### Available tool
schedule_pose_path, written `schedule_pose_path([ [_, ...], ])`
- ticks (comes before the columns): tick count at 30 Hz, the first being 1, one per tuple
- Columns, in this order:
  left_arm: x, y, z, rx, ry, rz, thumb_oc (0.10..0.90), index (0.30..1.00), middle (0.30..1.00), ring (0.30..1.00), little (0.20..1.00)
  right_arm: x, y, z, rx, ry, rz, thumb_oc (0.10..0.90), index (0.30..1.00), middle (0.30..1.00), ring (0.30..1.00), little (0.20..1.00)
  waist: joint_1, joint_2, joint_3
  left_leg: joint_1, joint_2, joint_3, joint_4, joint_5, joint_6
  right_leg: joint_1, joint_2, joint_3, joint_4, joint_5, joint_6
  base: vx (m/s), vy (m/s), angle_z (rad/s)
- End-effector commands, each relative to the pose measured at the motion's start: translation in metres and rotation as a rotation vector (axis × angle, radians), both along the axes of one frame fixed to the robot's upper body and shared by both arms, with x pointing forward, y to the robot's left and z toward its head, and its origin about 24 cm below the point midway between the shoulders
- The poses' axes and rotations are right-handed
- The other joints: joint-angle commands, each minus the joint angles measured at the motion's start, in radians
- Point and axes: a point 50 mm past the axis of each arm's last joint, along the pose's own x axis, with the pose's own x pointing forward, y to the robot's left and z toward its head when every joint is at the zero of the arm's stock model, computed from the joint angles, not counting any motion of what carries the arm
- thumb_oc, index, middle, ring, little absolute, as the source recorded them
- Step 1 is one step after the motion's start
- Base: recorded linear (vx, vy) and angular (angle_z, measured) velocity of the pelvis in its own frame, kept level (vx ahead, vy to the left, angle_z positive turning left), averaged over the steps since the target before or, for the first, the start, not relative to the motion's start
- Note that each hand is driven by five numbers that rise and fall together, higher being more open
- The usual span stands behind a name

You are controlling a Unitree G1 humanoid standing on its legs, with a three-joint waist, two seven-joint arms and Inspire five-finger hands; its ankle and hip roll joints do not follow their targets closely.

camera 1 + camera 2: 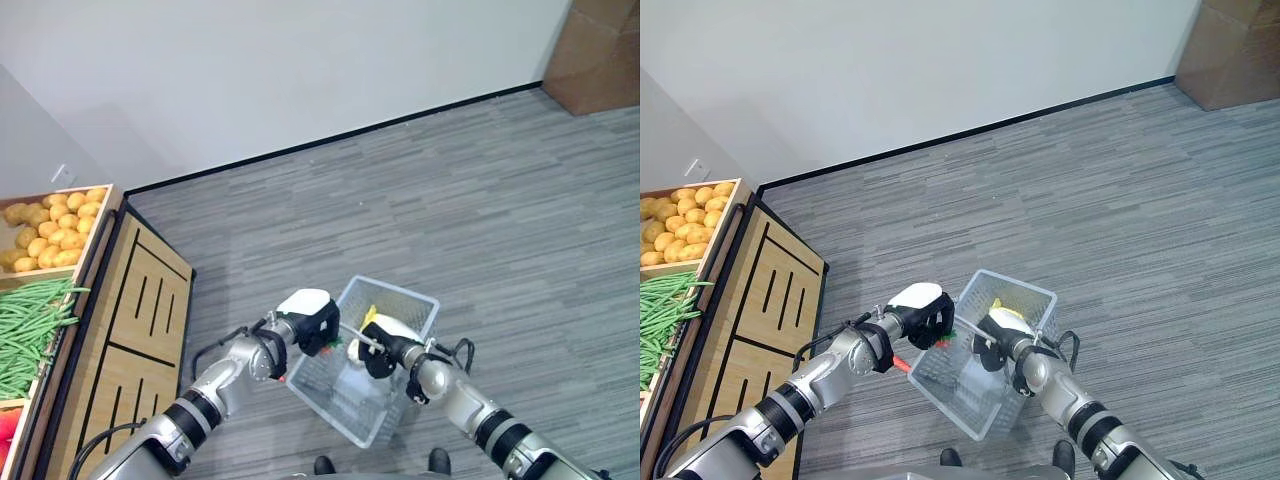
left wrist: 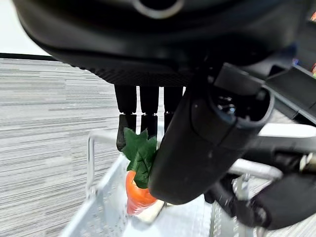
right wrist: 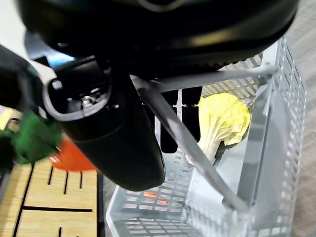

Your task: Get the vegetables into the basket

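A clear plastic basket (image 1: 405, 300) hangs above the grey floor, in front of me. My right hand (image 1: 385, 347) is shut on its metal handle (image 3: 197, 158), which runs between the thumb and the fingers. A pale yellow leafy cabbage (image 3: 222, 121) lies inside at the far end. My left hand (image 1: 310, 320) is at the basket's left rim (image 2: 98, 148) and is shut on an orange carrot (image 2: 138, 192) with green leaves (image 2: 140, 153). The carrot hangs tip down at that rim, and its orange tip (image 1: 902, 363) shows against the basket's left wall.
A wooden produce stand (image 1: 140, 320) runs along the left, with potatoes (image 1: 50, 230) and green beans (image 1: 30, 325) in its bins. A cardboard box (image 1: 600, 50) stands at the far right by the white wall. Grey carpet spreads around the basket.
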Motion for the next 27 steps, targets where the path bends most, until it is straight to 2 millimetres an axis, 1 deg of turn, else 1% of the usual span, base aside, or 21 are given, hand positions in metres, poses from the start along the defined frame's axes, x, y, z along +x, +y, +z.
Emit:
schedule_pose_path([
  [1, 0.031, 0.005, 0.034, 0.043, -0.191, -0.002, 0.400, 0.300, 0.300, 0.300, 0.300, 0.039, 0.073, 0.091, 0.317, -0.342, 0.206, 0.400, 0.300, 0.300, 0.300, 0.300, -0.010, -0.060, -0.011, 0.040, 0.063, -0.012, 0.004, -0.010, -0.082, -0.009, -0.045, 0.039, 0.059, 0.009, 0.036, 0.00, 0.000, 0.00],
  [3, 0.030, 0.005, 0.031, 0.048, -0.188, 0.003, 0.400, 0.300, 0.300, 0.300, 0.300, 0.038, 0.075, 0.098, 0.341, -0.361, 0.215, 0.400, 0.300, 0.300, 0.300, 0.300, -0.008, -0.066, -0.010, 0.042, 0.066, -0.011, 0.003, -0.009, -0.083, -0.008, -0.042, 0.038, 0.058, 0.008, 0.035, -0.01, -0.020, -0.01],
  [4, 0.030, 0.006, 0.029, 0.049, -0.180, 0.013, 0.400, 0.300, 0.300, 0.300, 0.300, 0.038, 0.075, 0.105, 0.363, -0.383, 0.216, 0.400, 0.300, 0.300, 0.300, 0.300, -0.007, -0.074, -0.009, 0.044, 0.070, -0.012, 0.003, -0.009, -0.083, -0.006, -0.039, 0.038, 0.058, 0.007, 0.034, -0.01, -0.031, -0.01],
  [5, 0.029, 0.006, 0.029, 0.048, -0.180, 0.013, 0.508, 0.451, 0.451, 0.451, 0.451, 0.038, 0.074, 0.105, 0.363, -0.383, 0.216, 0.400, 0.300, 0.300, 0.300, 0.300, -0.007, -0.073, -0.009, 0.044, 0.070, -0.011, 0.003, -0.009, -0.083, -0.005, -0.039, 0.038, 0.058, 0.007, 0.034, 0.00, -0.031, -0.01],
  [6, 0.029, 0.007, 0.027, 0.054, -0.173, 0.018, 0.549, 0.509, 0.509, 0.509, 0.509, 0.038, 0.074, 0.108, 0.372, -0.391, 0.219, 0.400, 0.300, 0.300, 0.300, 0.300, -0.007, -0.077, -0.009, 0.046, 0.072, -0.011, 0.004, -0.009, -0.084, -0.004, -0.036, 0.039, 0.058, 0.005, 0.033, 0.00, 0.000, 0.00],
  [7, 0.028, 0.007, 0.026, 0.055, -0.169, 0.018, 0.900, 1.000, 1.000, 1.000, 1.000, 0.038, 0.074, 0.110, 0.375, -0.397, 0.222, 0.400, 0.300, 0.300, 0.300, 0.300, -0.007, -0.079, -0.009, 0.047, 0.072, -0.010, 0.003, -0.009, -0.083, -0.003, -0.035, 0.039, 0.058, 0.005, 0.032, 0.00, 0.000, 0.00],
  [12, 0.028, 0.007, 0.023, 0.062, -0.154, 0.020, 0.900, 1.000, 1.000, 1.000, 1.000, 0.038, 0.073, 0.114, 0.382, -0.407, 0.218, 0.400, 0.300, 0.300, 0.300, 0.300, -0.006, -0.088, -0.011, 0.056, 0.077, -0.008, 0.004, -0.011, -0.084, 0.003, -0.029, 0.039, 0.058, 0.001, 0.029, 0.00, 0.000, 0.00],
  [21, 0.029, 0.010, 0.033, 0.047, -0.184, 0.024, 0.900, 1.000, 1.000, 1.000, 1.000, 0.035, 0.071, 0.106, 0.392, -0.370, 0.195, 0.400, 0.300, 0.300, 0.300, 0.300, -0.001, -0.098, -0.013, 0.067, 0.081, -0.010, -0.001, -0.014, -0.084, 0.013, -0.027, 0.036, 0.059, -0.002, 0.030, 0.00, 0.000, 0.00],
  [23, 0.028, 0.011, 0.033, 0.040, -0.181, 0.031, 0.900, 1.000, 1.000, 1.000, 1.000, 0.036, 0.068, 0.101, 0.383, -0.355, 0.178, 0.400, 0.300, 0.300, 0.300, 0.300, 0.000, -0.099, -0.012, 0.067, 0.081, -0.011, -0.001, -0.014, -0.084, 0.014, -0.028, 0.035, 0.059, -0.001, 0.030, 0.00, 0.000, 0.00],
  [24, 0.028, 0.013, 0.035, 0.028, -0.184, 0.039, 0.900, 1.000, 1.000, 1.000, 1.000, 0.035, 0.063, 0.094, 0.372, -0.328, 0.152, 0.400, 0.300, 0.300, 0.300, 0.300, 0.003, -0.100, -0.014, 0.068, 0.080, -0.012, -0.001, -0.016, -0.084, 0.016, -0.028, 0.034, 0.059, -0.002, 0.030, 0.00, 0.000, 0.00],
  [25, 0.028, 0.013, 0.035, 0.029, -0.183, 0.039, 0.900, 1.000, 1.000, 1.000, 1.000, 0.035, 0.064, 0.094, 0.372, -0.327, 0.152, 0.400, 0.300, 0.300, 0.300, 0.300, 0.002, -0.100, -0.015, 0.068, 0.080, -0.013, -0.001, -0.016, -0.084, 0.017, -0.028, 0.033, 0.058, -0.002, 0.030, 0.00, 0.000, 0.00],
  [27, 0.026, 0.017, 0.037, 0.014, -0.178, 0.049, 0.900, 1.000, 1.000, 1.000, 1.000, 0.035, 0.057, 0.086, 0.343, -0.307, 0.123, 0.400, 0.300, 0.300, 0.300, 0.300, 0.006, -0.102, -0.016, 0.069, 0.080, -0.016, -0.001, -0.017, -0.083, 0.019, -0.027, 0.033, 0.058, -0.003, 0.030, 0.00, 0.000, 0.00],
])
